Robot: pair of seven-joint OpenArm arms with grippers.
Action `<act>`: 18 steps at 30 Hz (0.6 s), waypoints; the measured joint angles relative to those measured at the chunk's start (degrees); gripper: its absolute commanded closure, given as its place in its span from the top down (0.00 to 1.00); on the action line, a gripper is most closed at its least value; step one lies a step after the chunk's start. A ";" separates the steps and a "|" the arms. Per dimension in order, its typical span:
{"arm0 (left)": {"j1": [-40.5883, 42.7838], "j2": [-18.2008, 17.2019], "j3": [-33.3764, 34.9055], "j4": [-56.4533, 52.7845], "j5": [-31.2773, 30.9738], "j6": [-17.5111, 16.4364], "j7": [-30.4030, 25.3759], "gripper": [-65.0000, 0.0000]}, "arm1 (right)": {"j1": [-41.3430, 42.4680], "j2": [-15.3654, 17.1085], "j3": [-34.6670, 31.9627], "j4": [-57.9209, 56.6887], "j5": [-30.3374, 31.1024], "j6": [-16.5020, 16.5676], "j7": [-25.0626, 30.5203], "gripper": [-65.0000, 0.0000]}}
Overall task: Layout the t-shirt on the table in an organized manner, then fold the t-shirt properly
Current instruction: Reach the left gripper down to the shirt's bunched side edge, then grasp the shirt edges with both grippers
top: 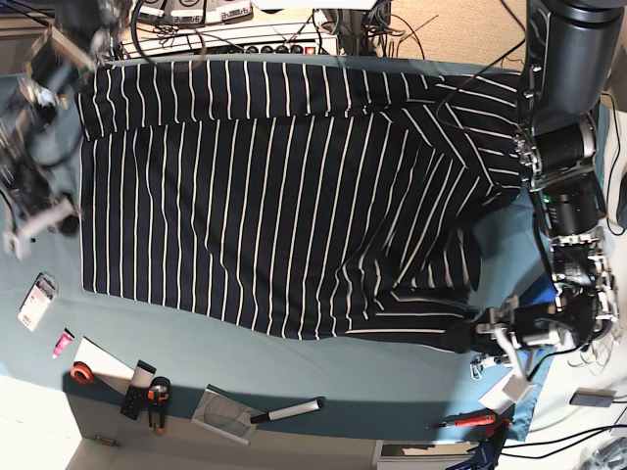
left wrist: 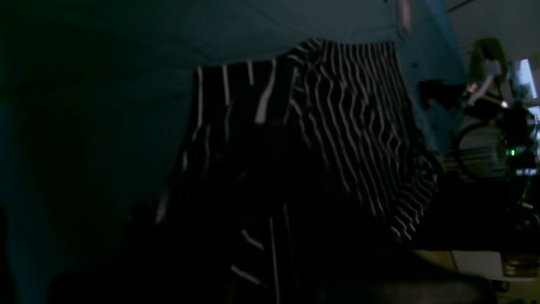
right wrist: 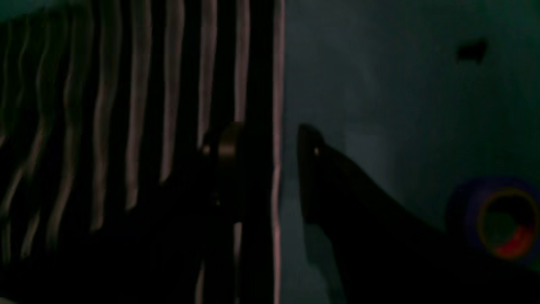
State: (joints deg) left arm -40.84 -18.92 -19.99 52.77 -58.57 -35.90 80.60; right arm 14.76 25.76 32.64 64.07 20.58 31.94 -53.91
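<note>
The dark t-shirt [top: 265, 186] with thin white stripes lies spread across the teal table [top: 323, 377], its right side bunched and folded over. My left gripper [top: 478, 338] sits at the shirt's lower right corner and looks shut on the fabric. In the left wrist view the shirt [left wrist: 337, 118] drapes close to the camera and hides the fingers. My right gripper [top: 61, 223] is at the shirt's left edge. In the right wrist view it [right wrist: 265, 143] is open, one finger over the shirt [right wrist: 139, 126], the other over the table [right wrist: 400, 105].
Small things lie along the front edge: a white card [top: 37, 299], a red tape roll [top: 81, 373], pliers [top: 157, 401], a white tube [top: 289, 409], a red screwdriver [top: 470, 421]. A tape roll [right wrist: 504, 223] lies near my right gripper. Cables run past the table's front right corner.
</note>
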 measured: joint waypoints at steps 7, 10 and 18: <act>0.00 -0.39 0.44 0.00 -0.02 0.00 0.00 0.00 | 11.41 0.22 -0.61 -9.62 -8.87 -5.53 4.35 0.30; 0.00 -0.44 0.42 0.00 0.00 0.00 0.00 0.00 | 14.16 0.59 -0.57 -11.23 -10.71 -6.03 4.02 0.30; 0.00 -0.44 0.42 0.00 0.00 -0.02 0.00 0.00 | 15.06 0.59 -0.57 -11.19 -11.02 -6.01 -1.73 0.45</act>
State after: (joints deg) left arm -40.84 -19.35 -19.57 52.77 -58.57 -35.92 80.60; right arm 29.82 26.35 32.08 52.88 9.56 25.93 -55.64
